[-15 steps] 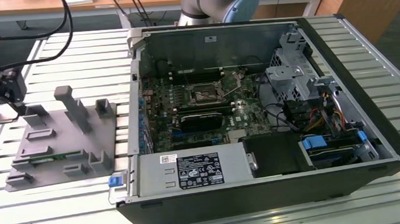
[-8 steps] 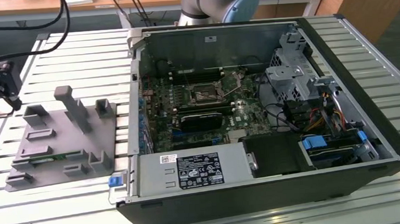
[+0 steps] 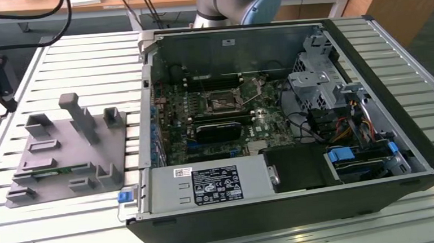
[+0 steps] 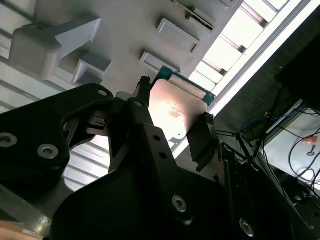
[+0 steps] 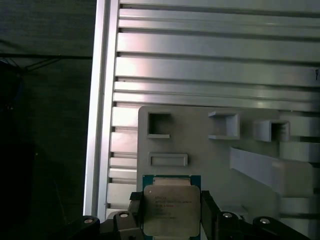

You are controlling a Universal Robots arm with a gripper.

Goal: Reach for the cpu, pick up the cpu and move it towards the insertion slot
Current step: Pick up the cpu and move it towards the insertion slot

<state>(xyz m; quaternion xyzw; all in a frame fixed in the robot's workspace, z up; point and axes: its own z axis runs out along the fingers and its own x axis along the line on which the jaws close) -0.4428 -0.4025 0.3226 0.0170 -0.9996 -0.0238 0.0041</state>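
The cpu point(image 5: 170, 210) is a square chip with a silvery top and a green edge. It sits between the two black fingers of my gripper point(image 5: 171, 216), which is shut on its opposite sides. Both wrist views show it over the grey holder block point(image 5: 225, 150). In the second wrist view the cpu point(image 4: 175, 112) reflects light between the fingers point(image 4: 202, 137) of the gripper point(image 4: 172, 120). The insertion slot point(image 3: 222, 102), a square socket with a metal frame and a thin lever beside it, lies on the motherboard inside the open computer case in the exterior view.
The grey holder block point(image 3: 67, 147) with raised posts rests on the slatted aluminium table point(image 3: 84, 56), at the exterior view's left of the case point(image 3: 397, 105). A black heatsink block point(image 3: 217, 131) sits just below the socket. Cables and drive cages crowd the case's right side.
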